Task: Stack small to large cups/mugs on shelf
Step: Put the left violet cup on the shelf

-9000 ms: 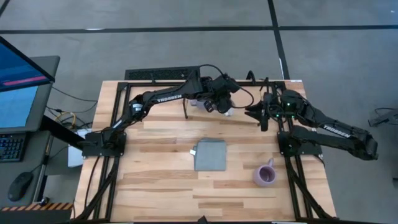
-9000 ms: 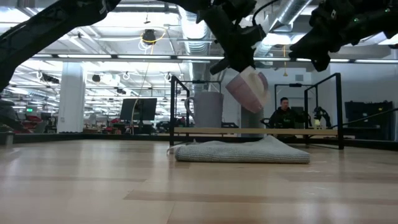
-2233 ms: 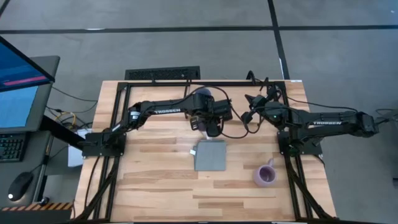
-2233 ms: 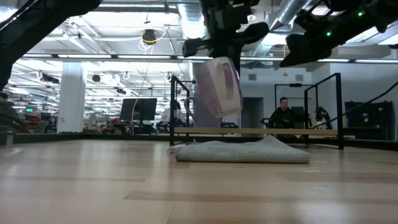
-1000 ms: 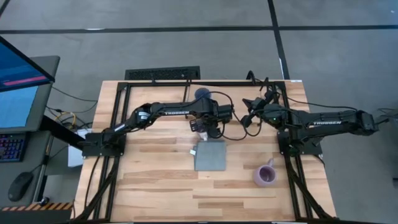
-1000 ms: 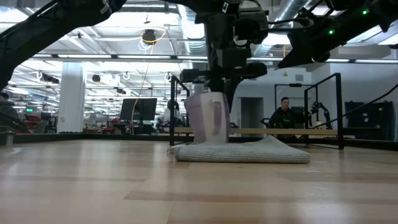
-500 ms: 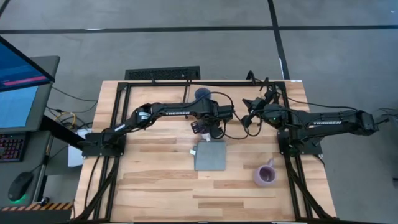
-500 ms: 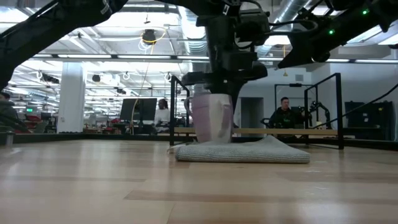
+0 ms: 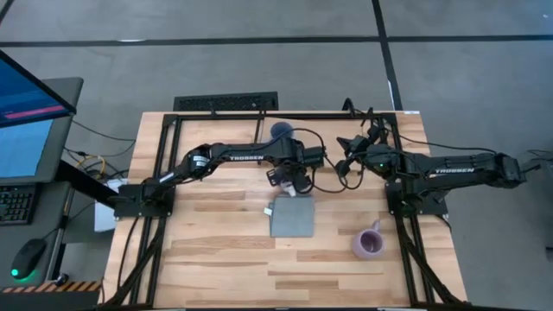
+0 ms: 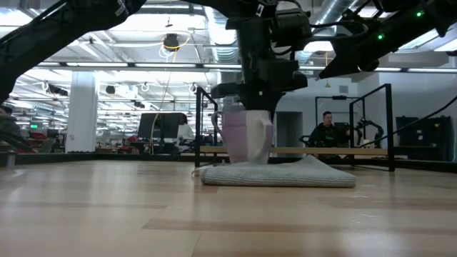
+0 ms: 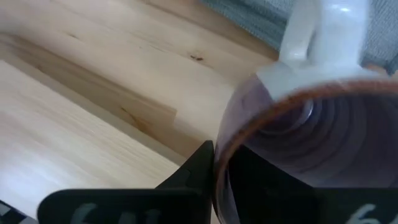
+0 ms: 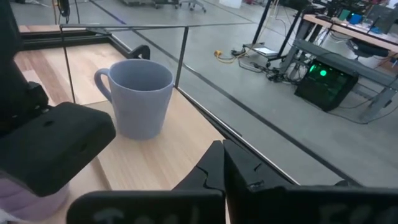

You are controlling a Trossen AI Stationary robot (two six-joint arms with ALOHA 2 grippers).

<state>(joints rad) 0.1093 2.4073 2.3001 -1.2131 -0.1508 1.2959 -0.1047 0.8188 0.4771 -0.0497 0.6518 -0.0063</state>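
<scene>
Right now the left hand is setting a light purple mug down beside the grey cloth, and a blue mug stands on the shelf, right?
Yes. The mug at the left hand is light purple, and it is just beyond the grey cloth's far edge, beside it. The blue mug is on the shelf.

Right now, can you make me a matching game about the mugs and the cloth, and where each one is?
Things:
1. blue mug
2. grey cloth
3. purple mug under the left gripper
4. other purple mug

Places:
a. alone, near the right arm's base
b. on the shelf
c. upright at the cloth's far edge
d. flat in the middle of the table

Pairs: 1-b, 2-d, 3-c, 4-a.
</scene>
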